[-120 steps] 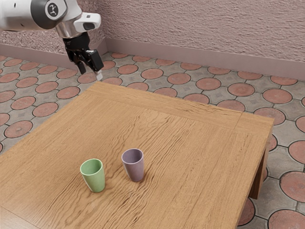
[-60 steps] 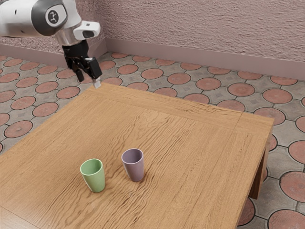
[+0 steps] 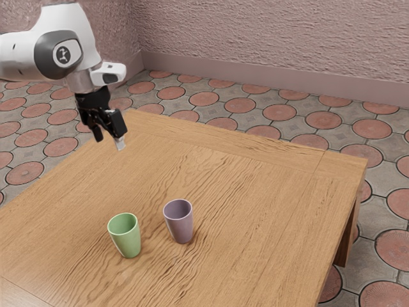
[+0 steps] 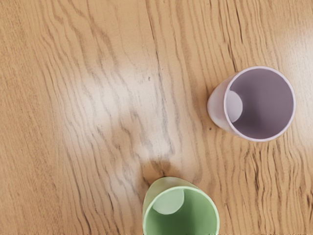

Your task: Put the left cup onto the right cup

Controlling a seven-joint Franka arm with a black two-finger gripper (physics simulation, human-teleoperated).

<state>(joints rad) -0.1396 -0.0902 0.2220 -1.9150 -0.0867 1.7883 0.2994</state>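
Two empty cups stand upright on the wooden table (image 3: 255, 179), a small gap between them. The green cup (image 3: 124, 235) is the one toward the exterior view's left, and the purple cup (image 3: 178, 220) is to its right. My gripper (image 3: 108, 140) hangs open and holds nothing. It is well above the table near its far left edge, far from both cups. From above, the wrist view looks into the green cup (image 4: 181, 208) and the purple cup (image 4: 257, 104).
The table's far edge and right end drop to a tiled floor (image 3: 268, 109). A rough wall (image 3: 275, 32) runs behind. Bare wood lies all around the cups.
My arm has come down and toward the exterior view's left and front, bringing the gripper lower over the table's far left edge. The cups have not moved.
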